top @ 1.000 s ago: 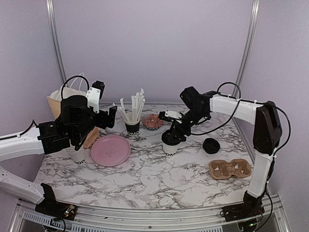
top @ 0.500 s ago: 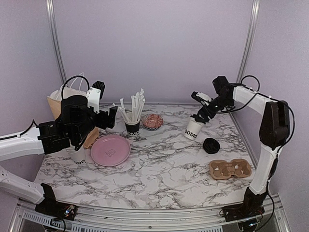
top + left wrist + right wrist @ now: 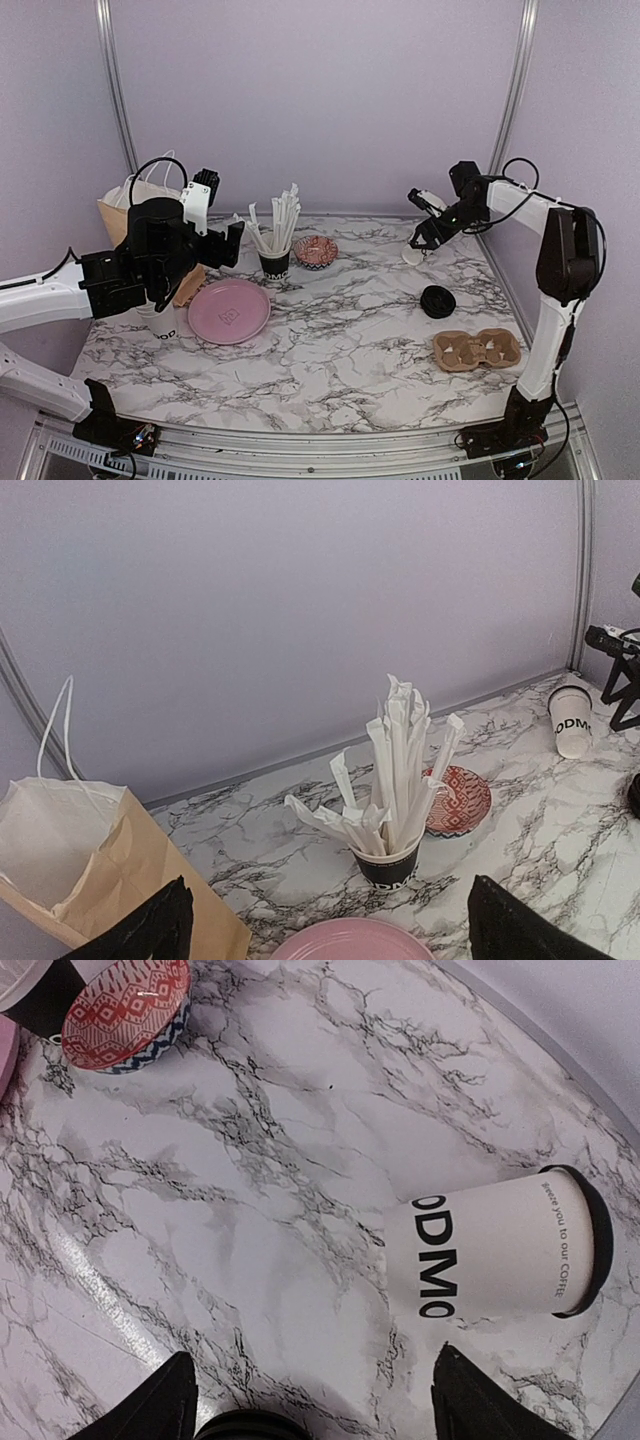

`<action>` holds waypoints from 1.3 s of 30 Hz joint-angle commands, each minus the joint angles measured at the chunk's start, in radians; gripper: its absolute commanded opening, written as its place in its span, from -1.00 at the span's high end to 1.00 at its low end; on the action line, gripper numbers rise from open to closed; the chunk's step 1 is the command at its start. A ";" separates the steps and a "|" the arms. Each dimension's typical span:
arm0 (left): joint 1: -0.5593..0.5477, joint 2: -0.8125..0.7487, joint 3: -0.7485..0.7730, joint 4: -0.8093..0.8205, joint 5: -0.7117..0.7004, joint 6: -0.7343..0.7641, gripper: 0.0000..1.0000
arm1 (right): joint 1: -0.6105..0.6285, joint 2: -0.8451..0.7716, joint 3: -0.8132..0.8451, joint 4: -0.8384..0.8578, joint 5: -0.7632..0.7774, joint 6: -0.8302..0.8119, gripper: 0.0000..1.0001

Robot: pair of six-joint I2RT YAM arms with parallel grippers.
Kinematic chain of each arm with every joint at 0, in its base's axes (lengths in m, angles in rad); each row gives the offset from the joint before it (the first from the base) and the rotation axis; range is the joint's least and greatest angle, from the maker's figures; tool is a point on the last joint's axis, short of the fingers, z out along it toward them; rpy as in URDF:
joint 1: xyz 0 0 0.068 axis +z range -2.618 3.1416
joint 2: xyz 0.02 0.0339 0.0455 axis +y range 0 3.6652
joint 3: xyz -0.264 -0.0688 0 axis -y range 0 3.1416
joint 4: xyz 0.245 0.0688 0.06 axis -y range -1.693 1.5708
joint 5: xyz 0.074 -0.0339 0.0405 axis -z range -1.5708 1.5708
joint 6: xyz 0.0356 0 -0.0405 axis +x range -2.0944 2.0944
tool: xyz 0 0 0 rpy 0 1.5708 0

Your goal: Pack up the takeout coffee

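Right wrist view gives you the cup (image 3: 500, 1255) lying on its side on the marble table (image 3: 250, 1210), lid (image 3: 603, 1250) toward the table's back edge. It sits just beyond the right claw's (image 3: 315, 1365) 2 fingertips, nearer the right one, and is not gripped. That claw is spread wide and holds nothing. From above, your right arm (image 3: 520, 205) reaches far into the back right corner, wrist tipped down over the cup. Your left claw (image 3: 330, 895) gapes too, empty, beside the bag (image 3: 90, 860).
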 commanded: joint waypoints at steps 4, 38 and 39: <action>0.005 0.010 0.043 -0.025 -0.005 -0.009 -0.93 | -0.036 -0.001 -0.001 0.126 0.098 0.239 -0.74; 0.043 0.128 0.055 -0.031 -0.002 -0.007 -0.93 | -0.076 0.523 0.364 0.356 -0.119 0.866 -0.97; 0.046 0.131 0.055 -0.032 0.003 -0.011 -0.93 | -0.076 0.535 0.367 0.357 -0.123 0.870 -0.97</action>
